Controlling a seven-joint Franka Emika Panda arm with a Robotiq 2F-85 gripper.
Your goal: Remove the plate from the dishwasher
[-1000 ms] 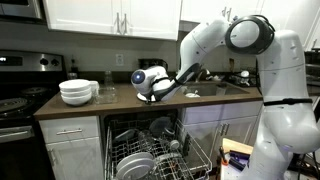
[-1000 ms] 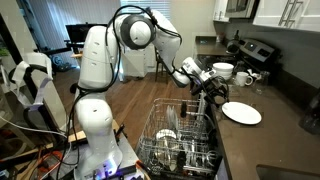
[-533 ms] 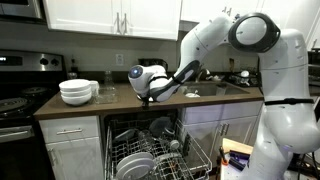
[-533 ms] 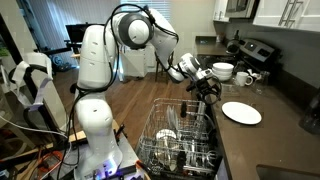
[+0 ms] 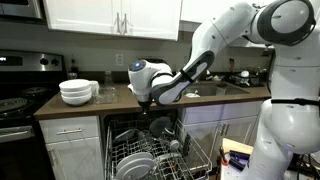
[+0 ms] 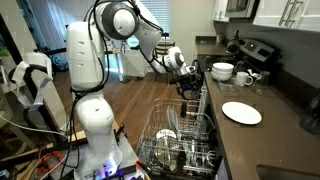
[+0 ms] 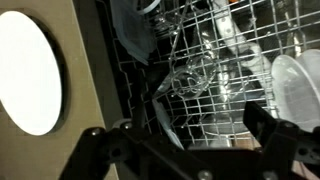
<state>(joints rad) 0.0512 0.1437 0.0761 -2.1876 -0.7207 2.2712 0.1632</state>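
Tool: the tool [image 6: 188,87] hangs over the pulled-out rack [image 6: 152,140] of the dishwasher [image 5: 125,128]. In the wrist view its fingers [image 7: 95,148] sit wide apart at the bottom edge, with only wire and crockery showing between them, so it is spread and carries nothing.

Plate: the plate [image 6: 241,113] lies flat and face up on the tabletop [image 6: 240,145], just beside the rack and clear of the prongs. In the wrist view the plate [image 7: 30,72] shows as a white disc on the pale surface.

Which way it lies: in the wrist view the plate is off to the left, across the rack's edge. I am over the wire, not over the plate. In an exterior view it sits lower than the tool and nearer the camera, and the two are apart.

Axis: it is round, so it has no long axis to line up with. What counts is that its rim rests flat on the tabletop.

Arm: there is one arm only, so no choice to make.

Other crockery: more white plates [image 5: 133,166] stand in the lower rack, and stacked bowls [image 5: 77,92] sit on the tabletop.

Step, as I judge it: with a plate out and my tool empty, the task looks done. What is left is to draw clear.

Risk: the fingers look close to the prongs. Depth is hard to read from the wrist, so I would lift straight up before swinging away.
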